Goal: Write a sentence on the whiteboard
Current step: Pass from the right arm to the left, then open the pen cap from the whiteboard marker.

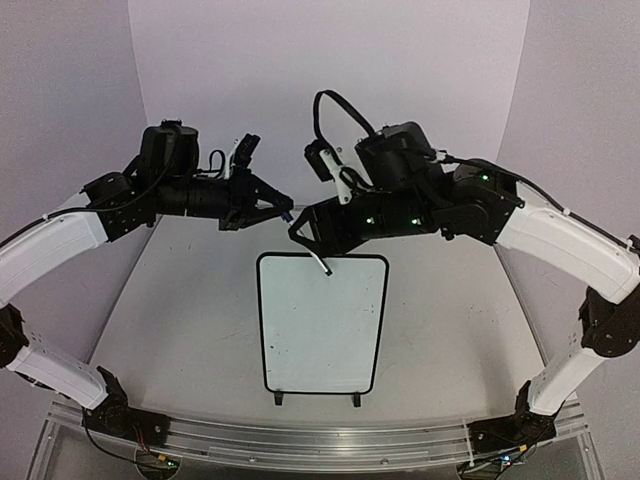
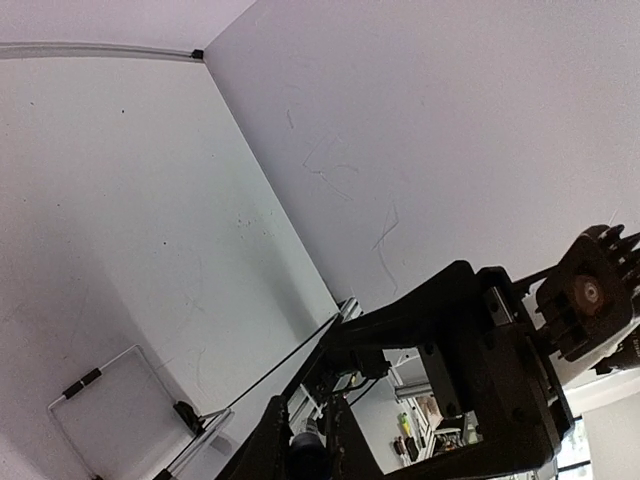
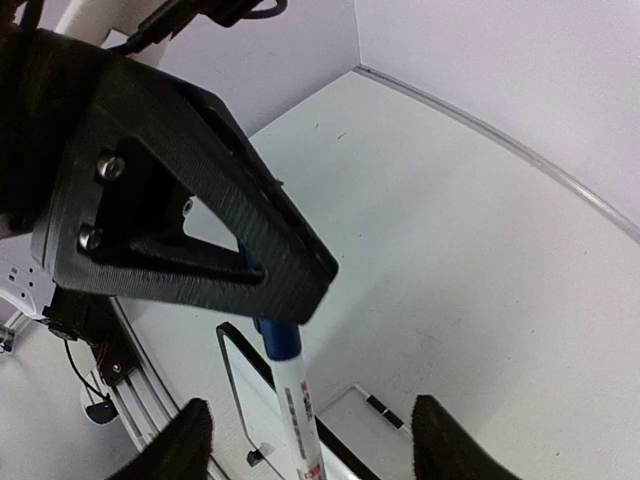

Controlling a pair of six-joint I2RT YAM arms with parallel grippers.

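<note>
The whiteboard [image 1: 320, 325] stands propped at a tilt in the middle of the table, its feet toward the arms, and its face is blank; no sentence shows on it. A white marker [image 1: 318, 261] with a blue cap hangs above the board's far edge. My left gripper [image 1: 284, 211] is shut on the capped end, a dark blue lump between its fingers in the left wrist view [image 2: 307, 450]. My right gripper [image 1: 299, 236] is open, its fingertips [image 3: 192, 435] wide apart on either side of the marker body [image 3: 297, 395] without touching it. The board's corner [image 3: 238, 385] shows below.
The grey tabletop [image 1: 170, 320] runs to purple walls at the back and sides. An aluminium rail [image 1: 320, 440] with both arm bases lines the near edge. The board also shows small in the left wrist view [image 2: 110, 415].
</note>
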